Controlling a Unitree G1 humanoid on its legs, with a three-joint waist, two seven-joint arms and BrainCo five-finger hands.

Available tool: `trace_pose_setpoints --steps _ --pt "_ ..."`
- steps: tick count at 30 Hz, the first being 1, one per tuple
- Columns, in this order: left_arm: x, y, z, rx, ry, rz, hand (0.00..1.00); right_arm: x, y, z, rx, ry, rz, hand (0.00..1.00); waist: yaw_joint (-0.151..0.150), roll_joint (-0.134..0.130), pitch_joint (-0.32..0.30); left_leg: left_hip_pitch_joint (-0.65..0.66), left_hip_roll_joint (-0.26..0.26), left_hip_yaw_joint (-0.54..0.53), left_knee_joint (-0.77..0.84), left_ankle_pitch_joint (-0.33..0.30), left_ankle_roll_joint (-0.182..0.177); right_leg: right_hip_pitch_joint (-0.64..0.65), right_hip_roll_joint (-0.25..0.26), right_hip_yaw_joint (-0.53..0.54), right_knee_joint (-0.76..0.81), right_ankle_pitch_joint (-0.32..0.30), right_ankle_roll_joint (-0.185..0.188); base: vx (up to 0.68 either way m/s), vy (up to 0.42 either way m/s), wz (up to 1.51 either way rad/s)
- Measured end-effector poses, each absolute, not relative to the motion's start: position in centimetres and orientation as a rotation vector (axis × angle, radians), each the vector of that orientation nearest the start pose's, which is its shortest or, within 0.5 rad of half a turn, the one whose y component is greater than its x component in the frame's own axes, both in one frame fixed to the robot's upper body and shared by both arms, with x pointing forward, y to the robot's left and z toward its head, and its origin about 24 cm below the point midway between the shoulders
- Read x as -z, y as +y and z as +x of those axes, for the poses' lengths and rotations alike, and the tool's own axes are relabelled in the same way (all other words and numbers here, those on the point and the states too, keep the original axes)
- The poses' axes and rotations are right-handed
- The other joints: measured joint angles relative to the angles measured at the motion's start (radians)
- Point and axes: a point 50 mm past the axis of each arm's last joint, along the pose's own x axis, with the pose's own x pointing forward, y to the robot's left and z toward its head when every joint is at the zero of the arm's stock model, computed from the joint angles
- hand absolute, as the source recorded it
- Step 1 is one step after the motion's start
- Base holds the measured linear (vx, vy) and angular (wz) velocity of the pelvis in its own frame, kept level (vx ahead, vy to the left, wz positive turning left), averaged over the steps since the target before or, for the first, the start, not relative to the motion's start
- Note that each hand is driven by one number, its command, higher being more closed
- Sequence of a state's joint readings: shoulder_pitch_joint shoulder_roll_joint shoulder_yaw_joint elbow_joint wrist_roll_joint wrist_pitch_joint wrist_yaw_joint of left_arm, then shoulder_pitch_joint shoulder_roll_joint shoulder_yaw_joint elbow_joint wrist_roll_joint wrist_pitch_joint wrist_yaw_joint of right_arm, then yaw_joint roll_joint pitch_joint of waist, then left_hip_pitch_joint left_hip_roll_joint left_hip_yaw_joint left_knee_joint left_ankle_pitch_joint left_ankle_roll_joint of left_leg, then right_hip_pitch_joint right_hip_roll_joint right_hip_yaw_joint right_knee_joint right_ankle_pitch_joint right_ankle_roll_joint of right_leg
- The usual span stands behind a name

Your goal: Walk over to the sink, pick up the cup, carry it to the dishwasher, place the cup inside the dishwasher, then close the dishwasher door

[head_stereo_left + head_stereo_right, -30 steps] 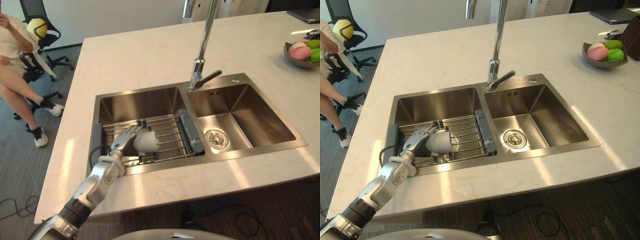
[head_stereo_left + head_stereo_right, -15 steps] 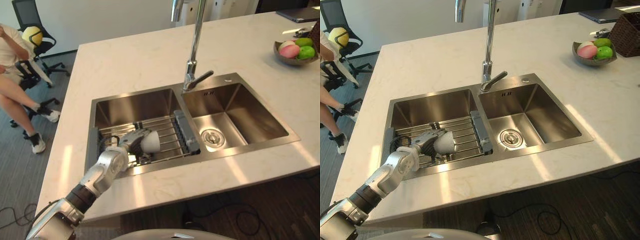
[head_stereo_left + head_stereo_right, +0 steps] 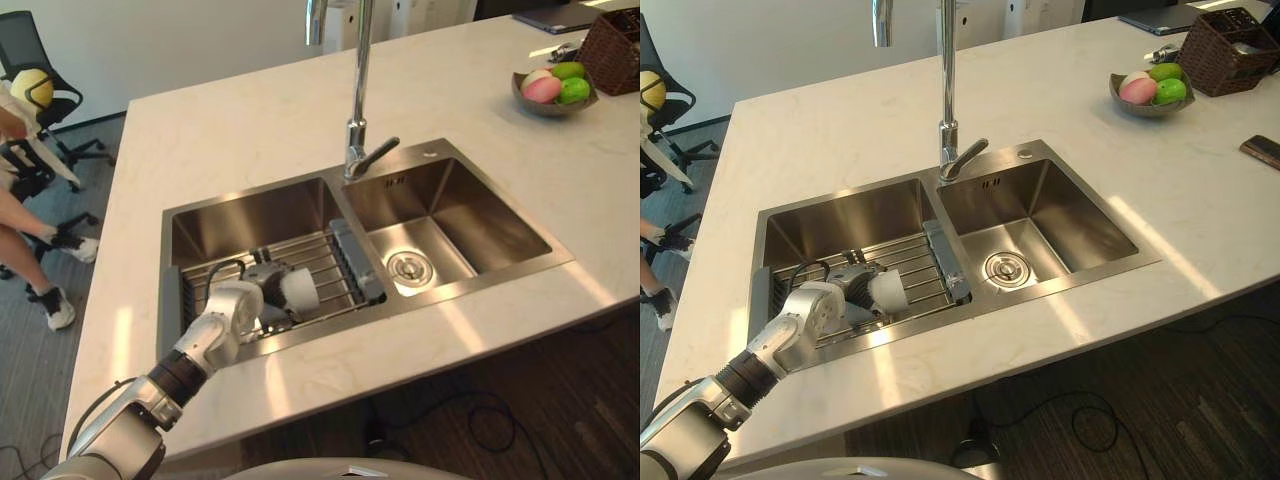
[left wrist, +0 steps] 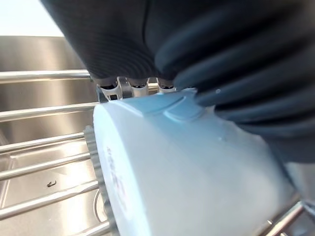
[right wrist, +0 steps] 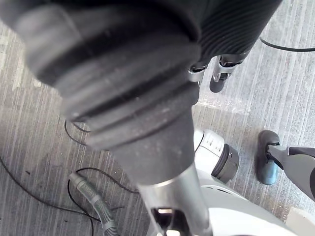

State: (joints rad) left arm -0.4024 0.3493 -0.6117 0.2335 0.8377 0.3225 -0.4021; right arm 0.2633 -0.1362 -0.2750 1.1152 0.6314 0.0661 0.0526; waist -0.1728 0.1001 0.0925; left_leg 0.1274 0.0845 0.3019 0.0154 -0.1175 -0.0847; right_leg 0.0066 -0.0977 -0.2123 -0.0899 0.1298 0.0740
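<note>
person [image 3: 25, 230] seated off the counter's left end. left hand [image 3: 240, 305] down in the left basin of the sink [image 3: 250, 210], fingers still open at the white cup [image 3: 298, 290]. cup is on its side over the wire rack [image 3: 335, 262], can't tell if it touches the bars. faucet [image 3: 358, 100] between the basins. fruit bowl [image 3: 550, 88] and basket [image 3: 1225, 35] far right on the counter. right hand [image 5: 220, 78] hangs over the floor, can't tell its state

The left hand [image 3: 243, 300] reaches into the left basin of the double steel sink [image 3: 250, 210], its fingers still open at a white cup [image 3: 299, 290] that lies on its side on the wire rack [image 3: 335, 262]. A tall faucet [image 3: 358, 110] stands behind the sink. A fruit bowl [image 3: 552, 88] sits on the pale countertop [image 3: 230, 130].
</note>
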Motion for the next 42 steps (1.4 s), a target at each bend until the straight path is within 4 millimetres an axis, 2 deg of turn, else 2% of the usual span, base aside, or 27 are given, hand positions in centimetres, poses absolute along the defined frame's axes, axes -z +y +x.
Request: trace_pose_setpoints --steps 10,13,18,20,22,25,28,34,36,42 --pt "-2.0 9.4 29.6 0.546 0.129 1.418 1.0 16.9 -22.7 -0.1 0.728 1.219 0.597 0.0 -0.008 -0.002 0.002 0.005 0.0 0.001 0.0 0.0 -0.001 -0.006 0.002 0.02 0.0 -0.001 0.005 -0.03 -0.005 -0.06" --pt "-1.9 9.3 29.6 0.478 0.058 1.323 1.0 16.9 -22.7 0.0 0.721 1.218 0.592 0.0 -0.008 -0.001 0.005 0.001 0.0 0.001 0.0 -0.002 -0.001 -0.008 0.002 0.019 0.0 -0.001 0.004 0.0 0.0 0.0" --pt "-2.2 11.9 29.9 0.256 0.003 1.0 1.0 16.8 -22.9 1.0 0.709 1.182 0.595 0.0 -0.008 0.001 0.043 -0.005 0.001 -0.015 0.0 -0.001 0.0 -0.007 0.001 -0.007 0.0 -0.006 0.001 0.01 -0.008 0.08" --pt "-2.4 13.7 29.9 0.196 0.008 0.855 1.0 16.8 -22.9 1.1 0.714 1.173 0.604 0.0 -0.007 0.007 0.048 -0.007 0.003 -0.031 -0.001 0.004 0.0 -0.005 0.002 -0.027 0.001 -0.007 -0.003 0.06 -0.02 0.24" --pt "-2.8 15.9 29.5 0.179 0.019 0.653 1.0 16.8 -22.8 1.1 0.718 1.169 0.617 0.0 0.007 -0.001 0.059 -0.011 0.008 -0.058 -0.001 0.012 0.008 0.007 0.006 -0.052 0.001 -0.011 -0.003 0.07 -0.026 0.32" --pt "-3.7 16.4 29.5 0.221 0.008 0.441 1.0 16.7 -23.0 0.9 0.713 1.175 0.619 0.0 0.039 -0.008 0.064 -0.012 0.011 -0.088 -0.002 0.013 0.007 0.023 0.01 -0.08 0.007 -0.011 -0.002 0.06 -0.009 0.31" --pt "-5.7 17.5 29.6 0.177 -0.051 0.259 1.0 16.7 -23.1 0.8 0.71 1.174 0.635 0.0 0.047 -0.012 0.064 -0.009 0.006 -0.111 -0.002 0.013 0.007 0.038 0.001 -0.105 0.007 -0.011 -0.003 0.02 0.022 0.23" --pt "-9.5 19.8 29.9 0.074 -0.2 0.049 1.0 16.7 -23.1 0.3 0.717 1.178 0.645 0.0 0.076 -0.021 0.064 -0.005 -0.014 -0.139 -0.001 0.025 0.025 0.061 -0.016 -0.135 0.0 -0.008 0.0 -0.07 0.018 0.14" --pt "-10.4 20.1 29.8 0.062 -0.231 -0.029 1.0 16.7 -23.1 0.2 0.713 1.184 0.634 0.0 0.092 -0.03 0.065 -0.006 -0.018 -0.14 -0.002 0.03 0.027 0.061 -0.021 -0.138 0.0 -0.008 0.001 -0.09 -0.002 0.03" --pt "-12.2 21.5 29.6 0.029 -0.315 -0.294 1.0 16.7 -23.3 0.3 0.709 1.17 0.639 0.0 0.109 -0.047 0.057 -0.021 -0.022 -0.167 -0.021 0.052 0.021 0.061 -0.026 -0.162 0.0 -0.01 -0.002 -0.1 -0.015 0.13"
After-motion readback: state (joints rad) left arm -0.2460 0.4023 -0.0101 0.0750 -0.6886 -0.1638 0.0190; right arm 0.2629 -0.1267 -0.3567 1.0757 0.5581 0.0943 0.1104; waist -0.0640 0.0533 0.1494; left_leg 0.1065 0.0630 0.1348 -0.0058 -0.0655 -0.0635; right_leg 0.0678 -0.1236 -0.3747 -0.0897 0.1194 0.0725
